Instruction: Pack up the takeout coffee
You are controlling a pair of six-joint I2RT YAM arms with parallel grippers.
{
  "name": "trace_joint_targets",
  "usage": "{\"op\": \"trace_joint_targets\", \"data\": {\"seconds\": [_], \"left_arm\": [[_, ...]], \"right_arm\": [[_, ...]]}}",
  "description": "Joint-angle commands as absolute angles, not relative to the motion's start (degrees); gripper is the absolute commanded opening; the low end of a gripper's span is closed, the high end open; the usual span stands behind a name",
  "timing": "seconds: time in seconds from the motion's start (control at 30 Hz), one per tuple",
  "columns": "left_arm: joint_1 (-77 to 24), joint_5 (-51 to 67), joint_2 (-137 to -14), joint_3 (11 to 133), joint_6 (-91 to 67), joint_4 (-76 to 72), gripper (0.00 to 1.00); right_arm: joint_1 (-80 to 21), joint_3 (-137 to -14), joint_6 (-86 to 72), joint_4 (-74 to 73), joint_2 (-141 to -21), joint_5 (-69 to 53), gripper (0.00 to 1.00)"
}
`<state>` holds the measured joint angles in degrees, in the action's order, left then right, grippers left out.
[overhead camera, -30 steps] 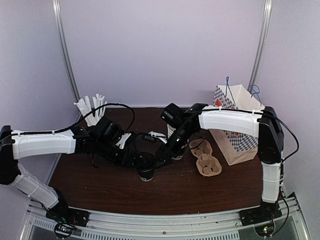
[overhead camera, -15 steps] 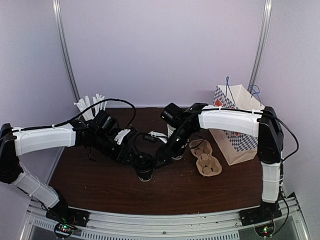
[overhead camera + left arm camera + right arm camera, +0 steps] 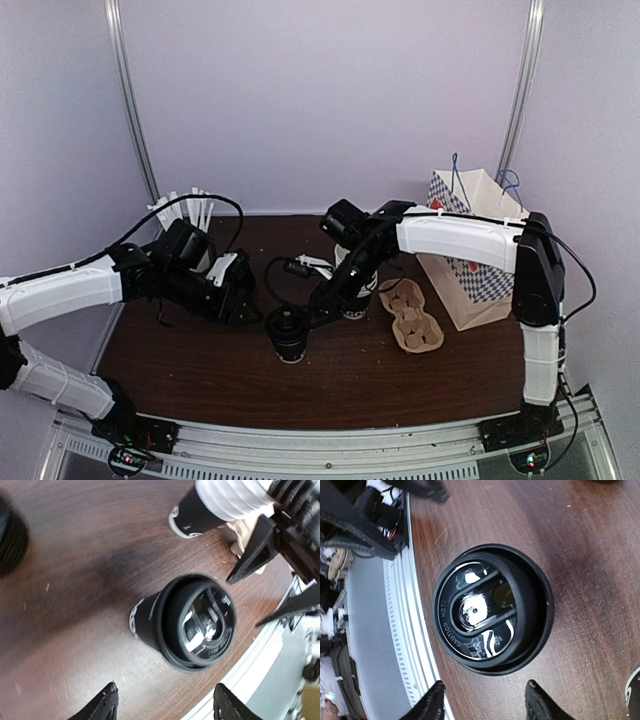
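The takeout coffee [image 3: 288, 333] is standing upright on the brown table [image 3: 200, 380], near the middle and toward the front edge, right between the two arms. Its black lid [image 3: 492, 607] is sitting squarely on top, raised lettering showing around the rim. The left claw [image 3: 162, 707] is hanging off to the cup's left, fingers spread wide and gripping nothing; from the left wrist the cup is sitting out beyond both fingertips, clear of them. The right claw [image 3: 485, 705] is hovering close on the cup's right, fingers spread too and nothing pinched between them, with the lid showing just past the tips. Whether either tip is brushing the lid, I cannot tell. A stack of cups [image 3: 220, 500] is standing behind the coffee, partly hidden by the right arm. A cardboard cup carrier [image 3: 412, 318] is lying flat to the right, apart from the coffee. Beyond it a paper bag [image 3: 470, 250] is standing upright with its mouth open. A cup of white sticks [image 3: 185, 215] is waiting at the back left.
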<state>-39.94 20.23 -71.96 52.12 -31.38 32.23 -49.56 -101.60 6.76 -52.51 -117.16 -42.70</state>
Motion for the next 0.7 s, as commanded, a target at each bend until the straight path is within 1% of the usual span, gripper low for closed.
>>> {"op": "trace_joint_targets", "data": {"seconds": [0.0,0.17,0.43,0.67], "left_arm": [[-39.6,17.5,-67.1,45.9,-46.8,24.6,0.64],[-39.6,17.5,-66.6,42.5,-51.7,19.6,0.61],[-39.6,20.1,-70.5,41.3,-54.8,13.2,0.6],[-39.6,21.6,-73.9,42.2,-55.3,12.0,0.58]], "right_arm": [[-48.4,-103.1,3.4,-51.5,-118.8,-43.8,0.5],[-47.6,-102.3,0.7,-50.2,-119.4,-42.8,0.31],[-47.2,-101.8,-1.8,-49.1,-120.6,-42.8,0.33],[-47.1,-102.2,-2.4,-48.9,-121.2,-43.4,0.35]]}}
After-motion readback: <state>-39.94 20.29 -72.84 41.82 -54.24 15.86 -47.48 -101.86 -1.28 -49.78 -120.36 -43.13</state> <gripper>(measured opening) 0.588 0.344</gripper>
